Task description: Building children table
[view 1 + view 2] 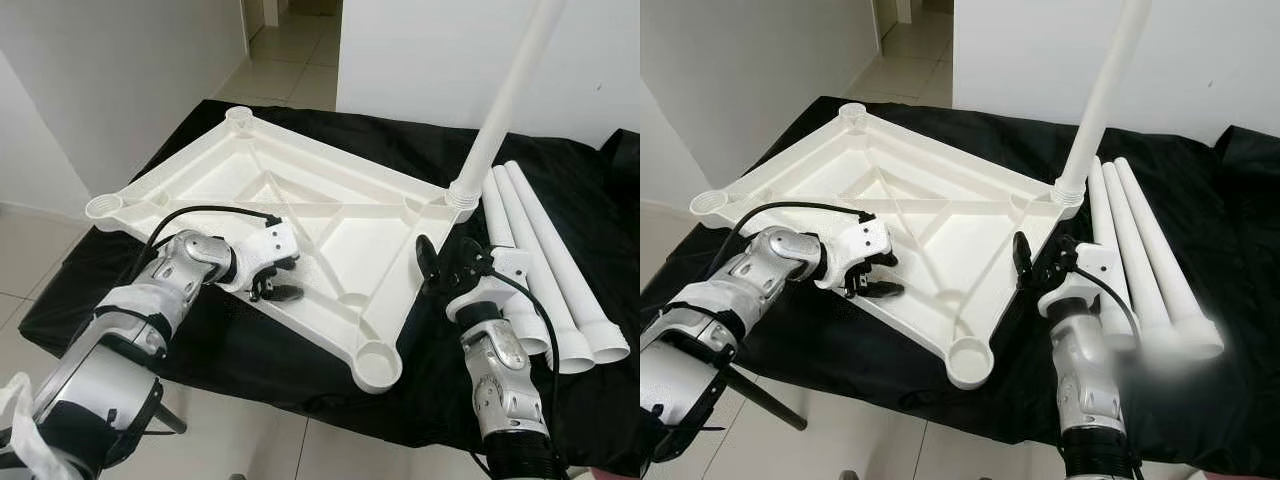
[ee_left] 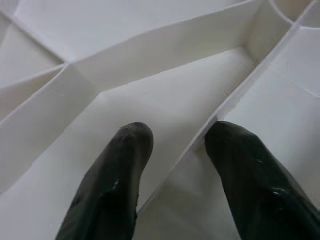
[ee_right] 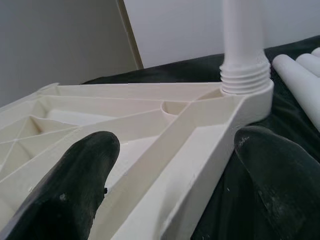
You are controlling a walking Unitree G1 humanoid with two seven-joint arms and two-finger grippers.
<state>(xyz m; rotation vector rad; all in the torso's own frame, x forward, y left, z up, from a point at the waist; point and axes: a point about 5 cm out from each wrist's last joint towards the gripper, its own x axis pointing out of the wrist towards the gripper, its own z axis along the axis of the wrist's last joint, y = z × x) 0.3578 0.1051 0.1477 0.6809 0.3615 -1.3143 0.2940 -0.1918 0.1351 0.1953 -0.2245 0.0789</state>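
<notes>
White plastic tabletop [image 1: 300, 205], upside down, ribbed underside up, centre of frame on black-draped worktop [image 1: 250, 350]; round leg sockets at four corners, nearest socket [image 1: 377, 365] low centre, empty

One white leg [image 1: 505, 95] screwed upright into right-hand corner socket, rising to upper right edge of frame; threaded collar visible at base

Three loose white legs [image 1: 545, 265] lying side by side on cloth, right of frame, just beside tabletop

Left gripper [image 1: 275, 280] at left-centre, on near-left edge of tabletop, fingers [image 2: 115, 190] apart, straddling an inner rib

Right gripper [image 1: 440, 268] right of centre, fingers apart either side of tabletop's right edge wall, near fitted leg

Tiled floor [image 1: 290, 60] beyond, upper centre
</notes>
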